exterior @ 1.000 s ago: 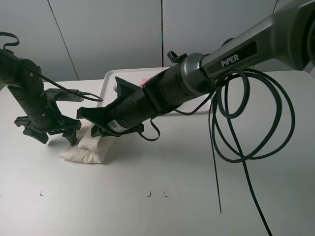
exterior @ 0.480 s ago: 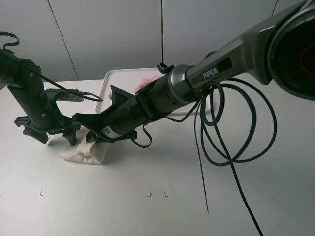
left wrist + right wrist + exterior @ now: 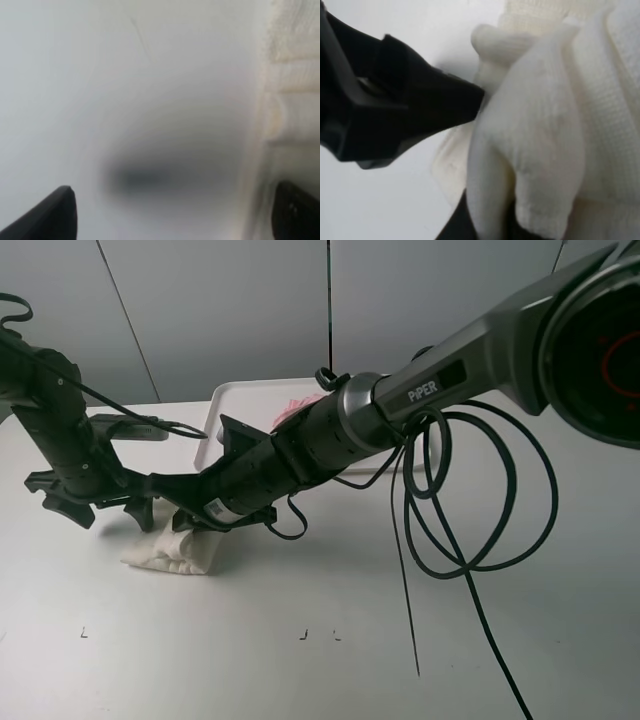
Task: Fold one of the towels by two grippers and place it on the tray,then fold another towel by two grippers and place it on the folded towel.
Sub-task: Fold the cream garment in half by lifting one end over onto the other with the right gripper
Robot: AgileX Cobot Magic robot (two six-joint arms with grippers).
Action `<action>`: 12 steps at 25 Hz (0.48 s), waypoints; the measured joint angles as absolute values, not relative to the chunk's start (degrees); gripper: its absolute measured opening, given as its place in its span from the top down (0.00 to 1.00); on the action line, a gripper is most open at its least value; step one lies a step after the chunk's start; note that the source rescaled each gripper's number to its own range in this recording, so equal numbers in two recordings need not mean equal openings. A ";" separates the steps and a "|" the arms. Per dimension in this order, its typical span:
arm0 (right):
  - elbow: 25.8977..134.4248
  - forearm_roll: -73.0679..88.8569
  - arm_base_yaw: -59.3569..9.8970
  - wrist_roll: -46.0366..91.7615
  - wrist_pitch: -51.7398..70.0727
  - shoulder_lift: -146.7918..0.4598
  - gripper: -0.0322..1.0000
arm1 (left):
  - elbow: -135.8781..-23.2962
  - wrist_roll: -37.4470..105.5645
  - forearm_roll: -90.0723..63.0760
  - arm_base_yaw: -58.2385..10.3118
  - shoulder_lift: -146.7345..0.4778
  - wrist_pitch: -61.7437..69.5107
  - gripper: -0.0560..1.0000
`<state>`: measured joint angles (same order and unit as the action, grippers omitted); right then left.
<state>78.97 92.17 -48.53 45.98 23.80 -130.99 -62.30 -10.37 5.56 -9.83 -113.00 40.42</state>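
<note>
A cream white towel [image 3: 170, 551] lies bunched on the table at the left. My right gripper [image 3: 182, 512] reaches across the middle and is down on its top. In the right wrist view a fold of the towel [image 3: 540, 135] bulges up against one black finger [image 3: 395, 110], pinched. My left gripper [image 3: 97, 508] is open and empty, low beside the towel's left end. The left wrist view shows the gripper [image 3: 175, 217] with its fingers wide apart over bare table, the towel's edge [image 3: 295, 100] at one side. The white tray [image 3: 228, 400] stands behind, with a pink towel [image 3: 300, 405] on it.
The right arm [image 3: 340, 435] lies across the front of the tray. Its black cable [image 3: 470, 540] loops over the table at the right. Grey wall panels [image 3: 220, 300] stand behind the table.
The right gripper has moved left and down onto the white towel. The left gripper has hardly moved. The towel looks more bunched.
</note>
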 joint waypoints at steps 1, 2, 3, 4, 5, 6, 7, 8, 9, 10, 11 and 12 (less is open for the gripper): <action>78.97 92.17 -48.53 45.98 23.80 -130.99 0.93 | -62.87 -10.37 5.56 -9.83 -112.32 40.72 0.00; 78.97 92.17 -48.53 45.98 23.80 -130.99 0.93 | -63.50 -10.37 5.56 -9.83 -111.42 41.30 0.00; 78.97 92.17 -48.53 45.98 23.80 -130.99 0.93 | -63.98 -10.37 5.56 -9.83 -110.51 41.75 0.00; 78.97 92.07 -48.53 45.89 23.80 -130.99 0.93 | -64.51 -10.37 5.56 -9.83 -109.84 42.10 0.00; 78.97 92.07 -48.53 45.89 23.80 -130.99 0.93 | -64.97 -10.37 5.56 -9.83 -109.07 42.35 0.00; 78.97 92.07 -48.53 45.89 23.80 -130.99 0.93 | -65.64 -10.37 5.56 -9.83 -108.29 42.67 0.00; 78.97 92.07 -48.53 45.89 23.80 -130.99 0.93 | -66.15 -10.37 5.56 -9.83 -107.51 43.08 0.00; 78.97 92.07 -48.53 45.89 23.80 -130.99 0.93 | -66.76 -10.37 5.56 -9.83 -106.90 43.31 0.00; 78.97 92.32 -48.53 45.89 23.80 -130.99 0.92 | -67.39 -10.25 5.56 -9.83 -106.14 43.61 0.00; 78.97 92.66 -48.53 45.89 23.96 -130.99 0.88 | -67.89 -10.08 5.56 -9.83 -105.46 43.74 0.00; 78.97 93.99 -48.53 45.89 24.66 -130.99 0.83 | -68.37 -9.81 5.45 -9.83 -105.06 43.86 0.00; 78.97 95.84 -48.53 46.18 25.46 -130.99 0.74 | -68.79 -9.52 5.45 -9.83 -104.45 43.95 0.00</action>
<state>78.97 95.84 -48.53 46.18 25.46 -130.99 -68.79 -9.52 5.45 -9.83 -104.45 43.95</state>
